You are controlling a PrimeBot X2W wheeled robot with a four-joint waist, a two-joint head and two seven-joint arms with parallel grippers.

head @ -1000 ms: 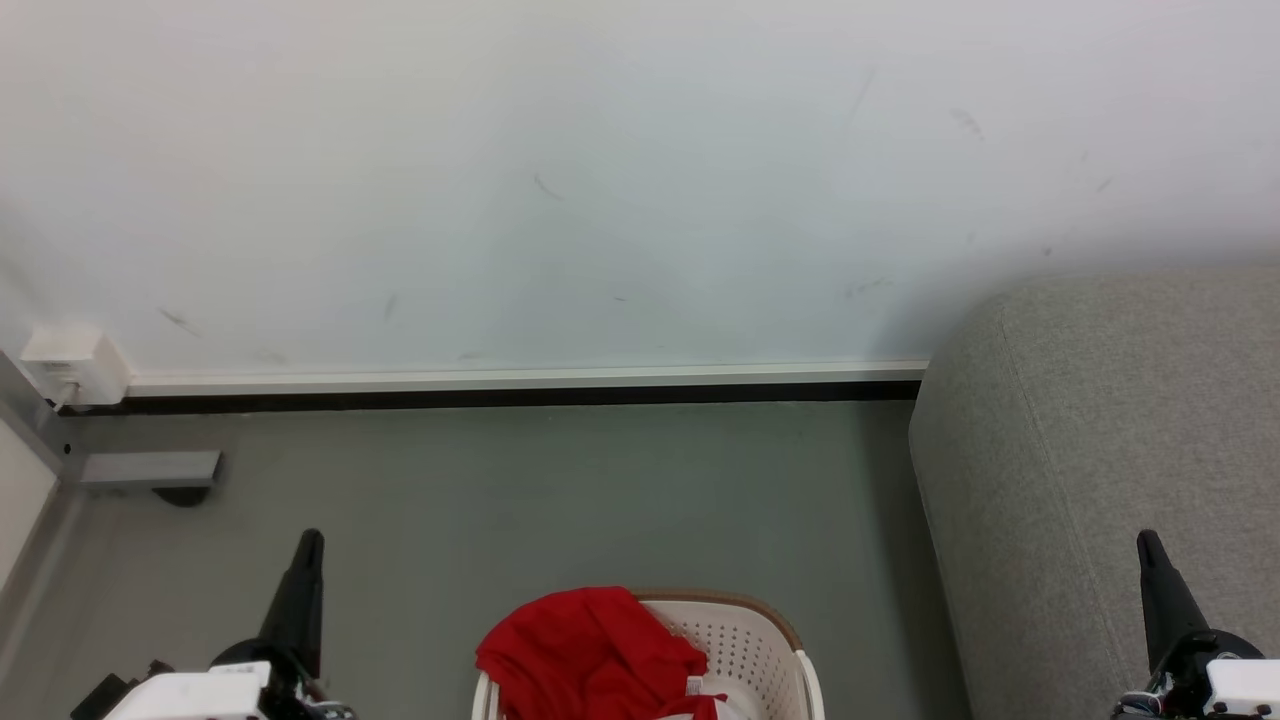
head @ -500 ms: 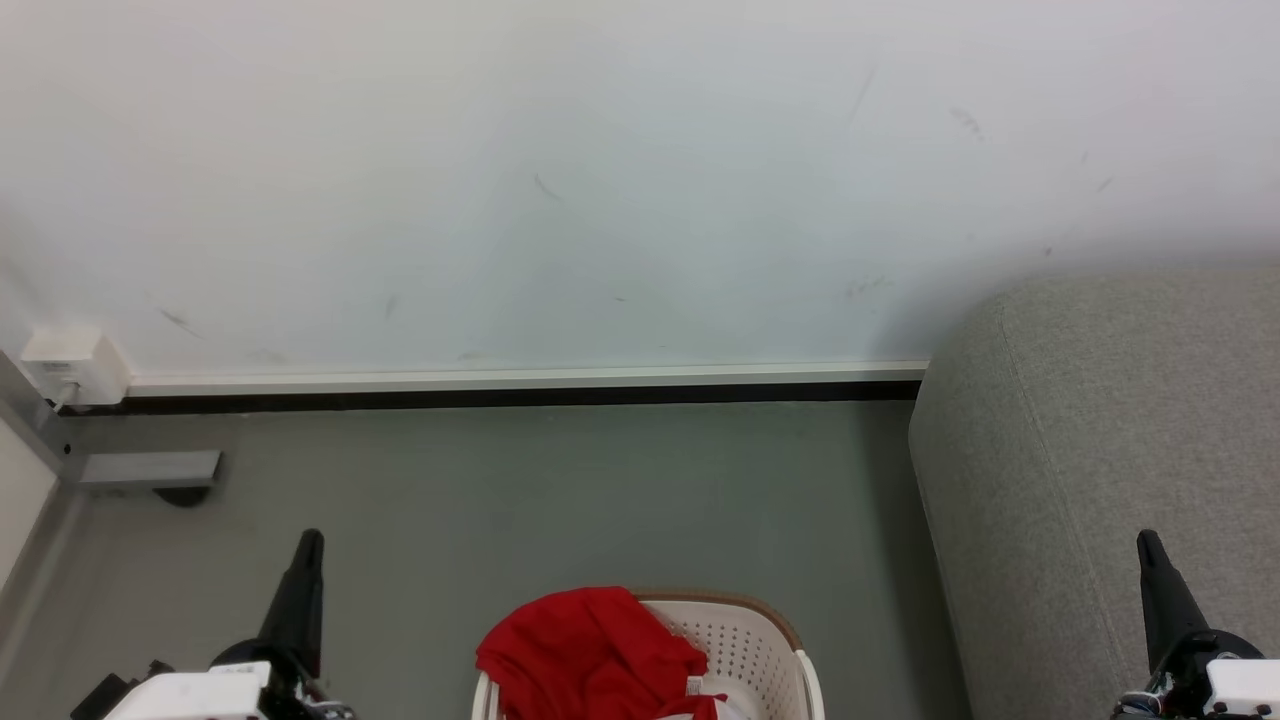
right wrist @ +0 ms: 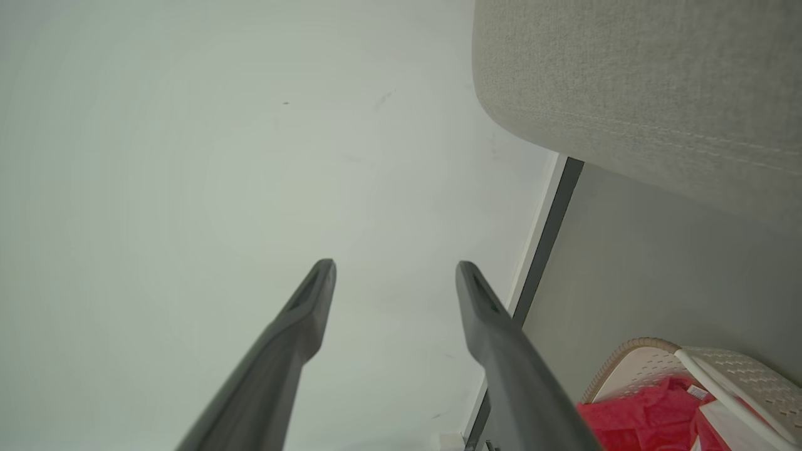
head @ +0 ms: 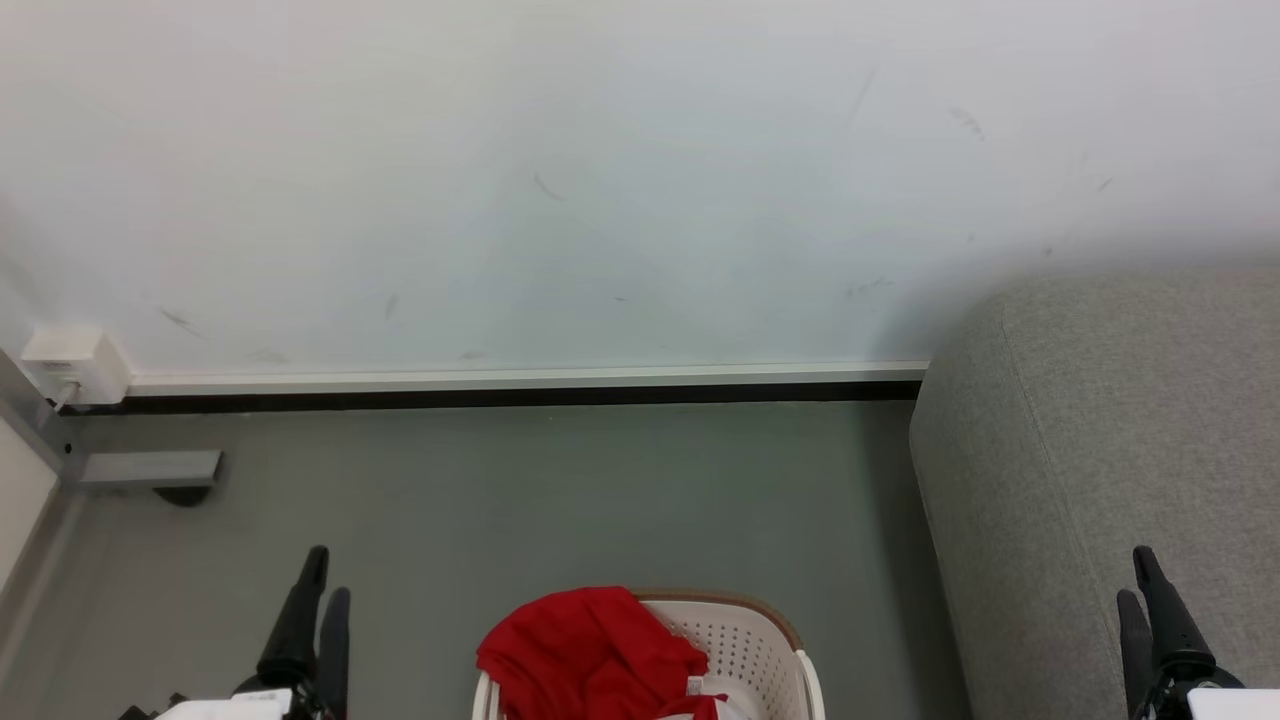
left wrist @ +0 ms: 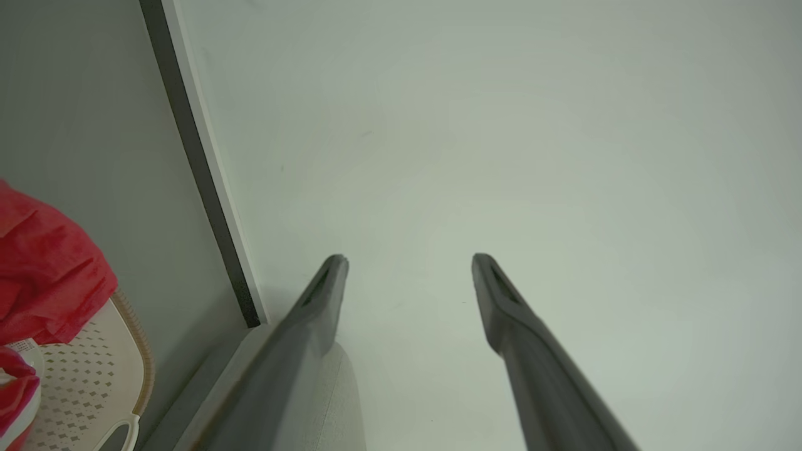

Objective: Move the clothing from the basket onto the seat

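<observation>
1. Head view: left gripper (head: 330, 572) jaws spread wide, holding nothing, apparently readied for a grasp.
2. Clothing (head: 585, 650) lies heaped in the basket (head: 745, 650), right of those jaws, untouched.
3. Seat (head: 1100, 420) lies just beyond the right gripper (head: 1133, 572), whose jaws are also wide and empty.

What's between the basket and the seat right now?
Just a strip of bare grey floor, seen in the head view between the basket and the seat.

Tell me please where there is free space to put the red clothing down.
The seat, right of the floor, is bare as far as visible. The floor between baseboard, seat and basket is bare too. Crowded: the basket, clothing heaped inside.
</observation>
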